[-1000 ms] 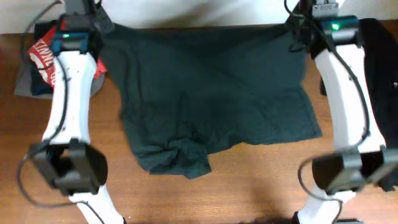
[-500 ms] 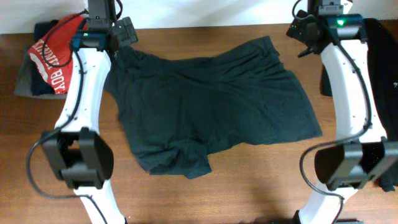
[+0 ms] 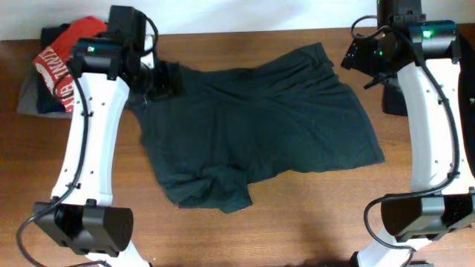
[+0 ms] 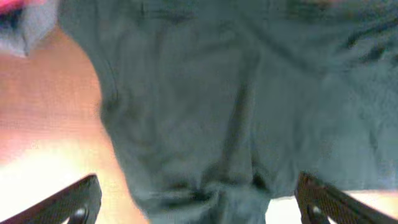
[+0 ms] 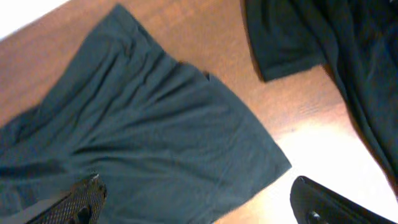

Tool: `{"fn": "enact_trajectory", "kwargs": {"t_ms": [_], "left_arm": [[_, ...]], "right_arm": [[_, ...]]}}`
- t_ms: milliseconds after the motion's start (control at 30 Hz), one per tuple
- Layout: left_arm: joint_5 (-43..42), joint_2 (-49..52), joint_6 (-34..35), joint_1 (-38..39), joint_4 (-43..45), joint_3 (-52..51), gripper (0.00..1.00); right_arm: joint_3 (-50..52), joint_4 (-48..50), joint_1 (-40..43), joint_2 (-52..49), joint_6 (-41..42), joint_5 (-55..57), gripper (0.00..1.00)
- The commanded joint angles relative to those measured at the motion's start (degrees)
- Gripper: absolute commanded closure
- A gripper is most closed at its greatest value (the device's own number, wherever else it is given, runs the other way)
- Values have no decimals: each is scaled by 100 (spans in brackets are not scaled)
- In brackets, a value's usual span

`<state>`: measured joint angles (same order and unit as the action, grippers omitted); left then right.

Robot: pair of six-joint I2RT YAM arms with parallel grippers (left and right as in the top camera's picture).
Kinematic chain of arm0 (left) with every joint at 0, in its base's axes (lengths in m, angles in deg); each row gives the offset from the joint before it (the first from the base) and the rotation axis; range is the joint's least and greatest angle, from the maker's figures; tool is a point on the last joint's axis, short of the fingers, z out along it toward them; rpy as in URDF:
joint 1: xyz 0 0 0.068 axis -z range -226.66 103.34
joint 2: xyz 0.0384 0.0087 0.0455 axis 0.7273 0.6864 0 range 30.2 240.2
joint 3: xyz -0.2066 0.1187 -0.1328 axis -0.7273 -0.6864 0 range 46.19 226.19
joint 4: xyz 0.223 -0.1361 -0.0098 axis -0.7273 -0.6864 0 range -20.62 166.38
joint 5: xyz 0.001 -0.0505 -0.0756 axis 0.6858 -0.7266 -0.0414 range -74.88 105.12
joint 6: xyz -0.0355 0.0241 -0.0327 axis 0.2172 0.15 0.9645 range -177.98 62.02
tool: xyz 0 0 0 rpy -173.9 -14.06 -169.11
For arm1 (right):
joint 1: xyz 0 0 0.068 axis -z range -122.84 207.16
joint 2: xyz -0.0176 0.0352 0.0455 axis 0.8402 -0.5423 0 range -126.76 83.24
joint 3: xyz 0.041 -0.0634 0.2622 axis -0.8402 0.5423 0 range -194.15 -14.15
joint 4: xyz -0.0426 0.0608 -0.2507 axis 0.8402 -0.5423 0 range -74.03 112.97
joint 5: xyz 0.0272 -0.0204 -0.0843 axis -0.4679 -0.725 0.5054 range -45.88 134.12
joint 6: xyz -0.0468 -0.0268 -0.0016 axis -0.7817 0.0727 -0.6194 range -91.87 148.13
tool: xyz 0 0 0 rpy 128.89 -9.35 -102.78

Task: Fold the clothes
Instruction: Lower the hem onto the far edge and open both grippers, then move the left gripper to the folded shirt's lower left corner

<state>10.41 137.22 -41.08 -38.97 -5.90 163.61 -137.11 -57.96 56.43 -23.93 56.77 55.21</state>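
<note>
Dark cotton T-shirt [image 3: 260, 133] lying rumpled on the wooden table [image 3: 312, 222]
Left gripper [image 4: 193, 205] and right gripper [image 5: 202, 202] are hovering by its far corners, jaws wide, gripping nothing (red tee [image 3: 59, 63] far left).

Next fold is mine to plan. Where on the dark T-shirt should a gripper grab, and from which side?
Likely the T-shirt's far right corner, from the far edge: it lies flat, pointed, on bare table, near the open right gripper.

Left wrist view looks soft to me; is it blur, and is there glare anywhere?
Left wrist: blurred throughout, the shirt smeared, the table washed out pale. Right wrist: sharper, with table glare at lower right. Overhead: evenly lit, sharp.
</note>
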Motion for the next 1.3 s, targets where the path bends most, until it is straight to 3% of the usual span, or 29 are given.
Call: {"fn": "enact_trajectory", "kwargs": {"t_ms": [0, 133, 367, 567, 967, 1267], "left_arm": [[-170, 13, 11, 149, -651, -11, 1], [-146, 13, 2, 352, -1436, -26, 1], [-380, -57, -138, 1019, -1445, -809, 1], [-428, -61, 295, 1508, -1373, -2203, 1], [-999, -131, 846, 1692, 684, -5233, 1], [-1069, -131, 883, 1692, 2299, -6146, 1]], "right_arm": [[-50, -162, 11, 81, 74, -107, 1], [-50, -308, 11, 81, 74, -105, 1], [-50, -310, 11, 81, 70, -103, 1], [-50, -297, 13, 81, 70, -76, 1], [-50, -238, 74, 81, 70, 7, 1], [-48, -129, 114, 79, 70, 4, 1]]}}
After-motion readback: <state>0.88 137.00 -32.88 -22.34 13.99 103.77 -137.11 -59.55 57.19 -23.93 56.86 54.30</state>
